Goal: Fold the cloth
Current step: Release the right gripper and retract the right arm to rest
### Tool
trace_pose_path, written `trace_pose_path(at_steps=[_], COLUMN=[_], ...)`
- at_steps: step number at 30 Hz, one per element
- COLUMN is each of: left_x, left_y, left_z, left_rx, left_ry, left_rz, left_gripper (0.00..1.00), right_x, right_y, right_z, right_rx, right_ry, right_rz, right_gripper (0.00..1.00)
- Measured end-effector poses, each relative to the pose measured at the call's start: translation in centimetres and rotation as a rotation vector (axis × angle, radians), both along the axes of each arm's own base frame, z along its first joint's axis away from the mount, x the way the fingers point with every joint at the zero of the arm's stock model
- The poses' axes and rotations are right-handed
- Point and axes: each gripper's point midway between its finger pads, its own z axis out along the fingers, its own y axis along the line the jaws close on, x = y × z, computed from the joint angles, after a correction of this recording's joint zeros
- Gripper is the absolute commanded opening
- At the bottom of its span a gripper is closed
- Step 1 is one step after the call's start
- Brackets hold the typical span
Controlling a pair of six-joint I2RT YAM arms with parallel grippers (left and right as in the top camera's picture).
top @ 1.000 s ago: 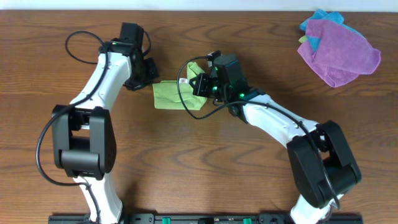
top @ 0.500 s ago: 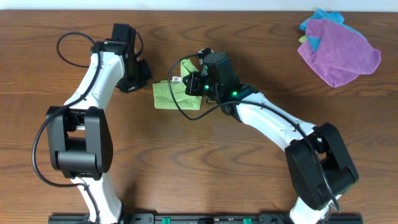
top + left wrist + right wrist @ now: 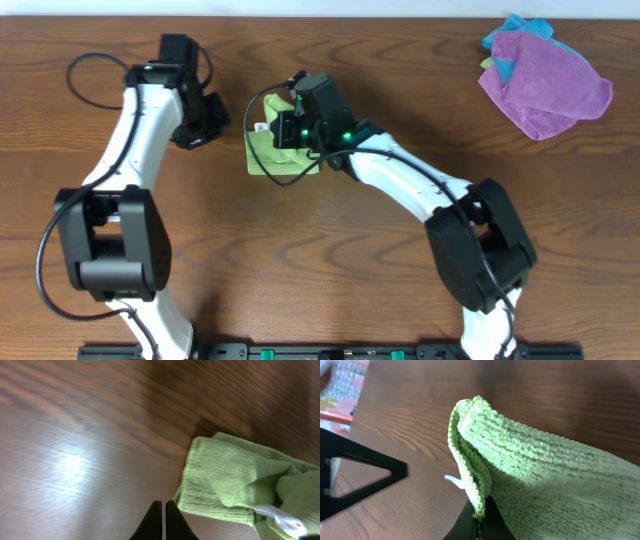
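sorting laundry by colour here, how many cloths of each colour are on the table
green cloth: 1
purple cloth: 1
blue cloth: 1
total: 3 (the pile under the purple one may hide more)

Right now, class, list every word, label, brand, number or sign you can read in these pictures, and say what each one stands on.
No text can be read in any view.
The white tag on the green cloth carries a small red mark, too blurred to read.
The purple cloth and the table show no writing.
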Motion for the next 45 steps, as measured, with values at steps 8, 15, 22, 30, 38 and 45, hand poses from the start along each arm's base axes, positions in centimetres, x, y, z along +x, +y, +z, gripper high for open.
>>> trace_pose_path(at_steps=[8, 15, 22, 30, 38, 45], left_x=[-0.5, -1.0, -1.1, -1.3, -1.6, -1.6], left_y=[3.3, 3.5, 3.5, 3.5, 3.5, 3.5], left_z=[1.5, 1.4, 1.4, 1.5, 1.5, 1.5], left_rx=[0.002, 0.004, 0.004, 0.004, 0.004, 0.004], left_ry=[-0.012, 0.006, 0.007, 0.013, 0.023, 0.024], left_rz=[0.073, 0.067, 0.063, 0.063, 0.063, 0.060], left_gripper=[0.06, 0.06, 0.06, 0.06, 0.06, 0.06], right_x=[-1.7, -2.6, -2.6, -1.8, -0.9, -1.0], right_y=[2.0, 2.8, 3.2, 4.0, 4.7, 5.4], right_z=[-1.4, -3.3, -4.8, -5.4, -6.4, -5.5], right_rx=[-0.020, -0.042, -0.047, -0.037, -0.046, -0.028], right_ry=[0.020, 0.046, 0.051, 0.039, 0.038, 0.016], right_rz=[0.050, 0.073, 0.078, 0.078, 0.085, 0.128], right_gripper=[0.01, 0.01, 0.01, 0.01, 0.55, 0.99])
